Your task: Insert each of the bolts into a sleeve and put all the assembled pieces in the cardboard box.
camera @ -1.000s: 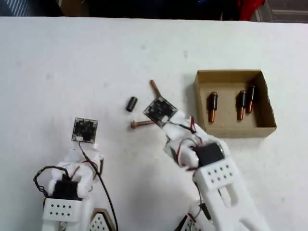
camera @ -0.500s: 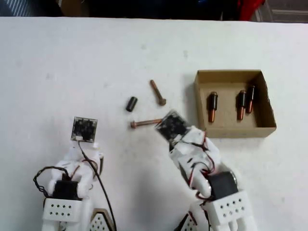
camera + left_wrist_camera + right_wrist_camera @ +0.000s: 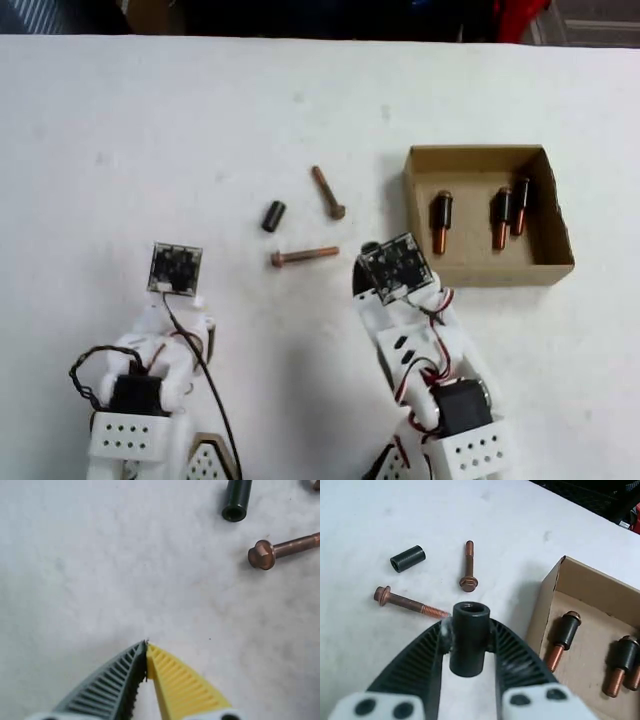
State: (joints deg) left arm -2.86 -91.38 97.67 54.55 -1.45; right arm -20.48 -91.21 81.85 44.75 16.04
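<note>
Right gripper (image 3: 468, 627), jaws clamped on a sleeve (image 3: 468, 645) beside the cardboard box (image 3: 476, 151), should hold steady — left gripper (image 3: 146, 652), jaws together, fetching a bolt (image 3: 410, 602).

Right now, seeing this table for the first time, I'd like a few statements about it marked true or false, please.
1. The cardboard box is empty. False: three assembled pieces lie in it.
2. The right arm's jaws grip a black sleeve. True.
3. Two bare bolts lie on the table. True.
4. The left arm's jaws hold a bolt. False: they are shut on nothing.
5. No sleeve lies loose on the table. False: one loose sleeve lies near the bolts.
</note>
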